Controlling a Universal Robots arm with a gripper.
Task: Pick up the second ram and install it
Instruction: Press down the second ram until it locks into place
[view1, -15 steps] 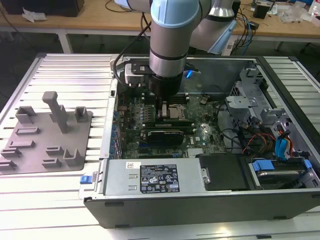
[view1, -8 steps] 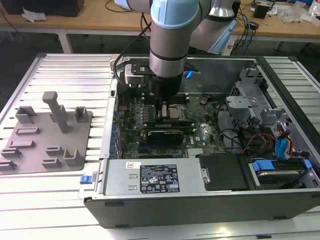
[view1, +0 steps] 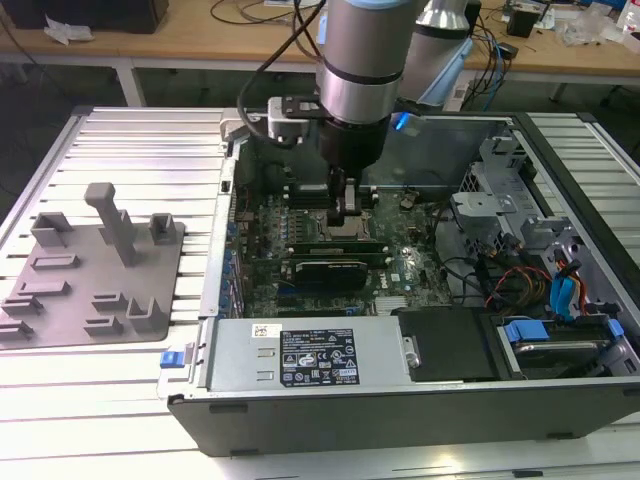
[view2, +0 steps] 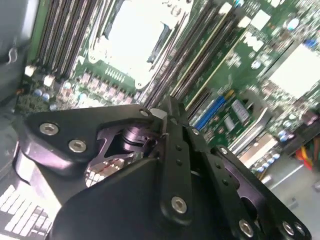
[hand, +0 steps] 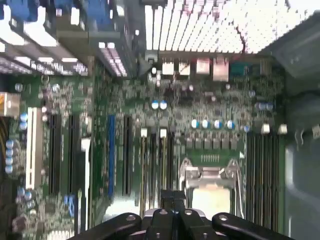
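In the exterior view my gripper hangs inside the open computer case, low over the motherboard beside the processor socket. Its fingers are pressed together in both wrist views, and no board shows between them. Slim green memory sticks stand in the slots just in front of the socket, right under the fingertips. In the first wrist view two slots with white clips run up to the fingertips. I cannot tell which stick is the second ram, or whether the tips touch it.
A black-shrouded card sits next to the memory slots. The power supply lines the case's near side, with drive cages and cables at the exterior view's right. A grey fixture plate lies on the ribbed table at the left.
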